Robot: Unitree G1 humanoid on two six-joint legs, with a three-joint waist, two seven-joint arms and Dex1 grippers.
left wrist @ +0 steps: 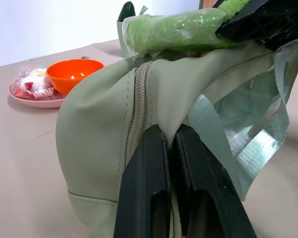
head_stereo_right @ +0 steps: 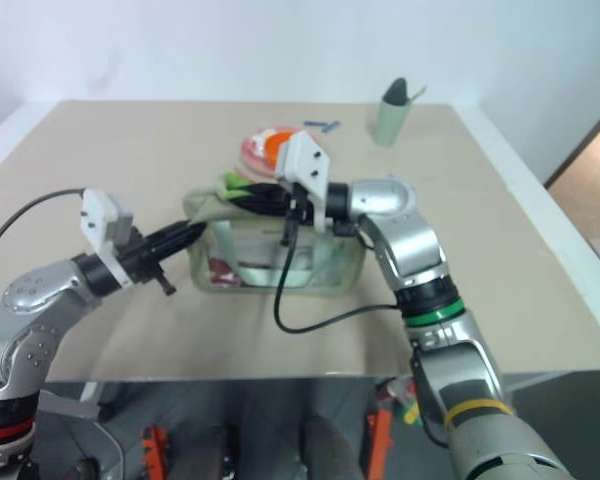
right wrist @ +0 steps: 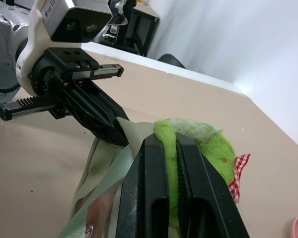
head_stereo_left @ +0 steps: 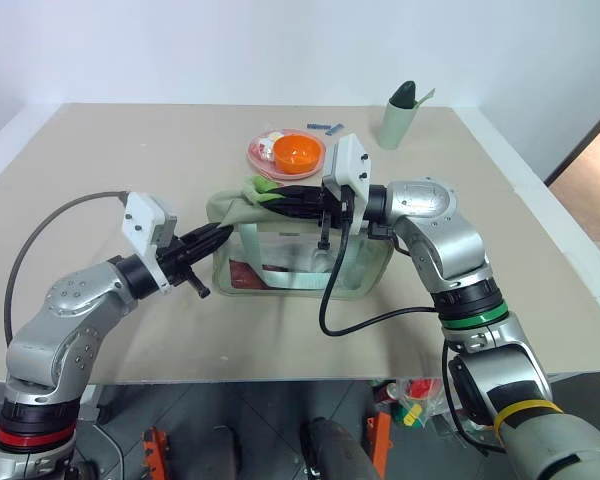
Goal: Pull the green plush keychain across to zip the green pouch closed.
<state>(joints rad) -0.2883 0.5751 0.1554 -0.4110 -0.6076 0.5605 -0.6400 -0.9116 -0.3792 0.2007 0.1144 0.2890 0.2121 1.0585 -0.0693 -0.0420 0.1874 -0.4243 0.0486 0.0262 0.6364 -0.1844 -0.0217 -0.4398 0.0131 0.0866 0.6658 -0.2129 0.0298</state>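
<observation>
The green pouch (head_stereo_left: 300, 255) sits mid-counter (head_stereo_left: 100, 150), soft-sided and likely to buckle. The left end effector (left wrist: 171, 144) is clamped on its end fabric beside the zipper. The right end effector (right wrist: 171, 144) is clamped on the green plush keychain (right wrist: 208, 148) atop that end; squashy, best gripped across its body. The slider is hidden.

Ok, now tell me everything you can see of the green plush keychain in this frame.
The green plush keychain is a small lime-green fuzzy charm, rounded, seemingly partly wrapped in clear film. A red-and-white checked scrap shows at one side. It lies on top of the green pouch at the end nearest the left gripper, by the zipper. The right gripper is shut on it, black fingers pressing into the plush from both sides. The left gripper pinches the pouch's end fabric just below it.
</observation>
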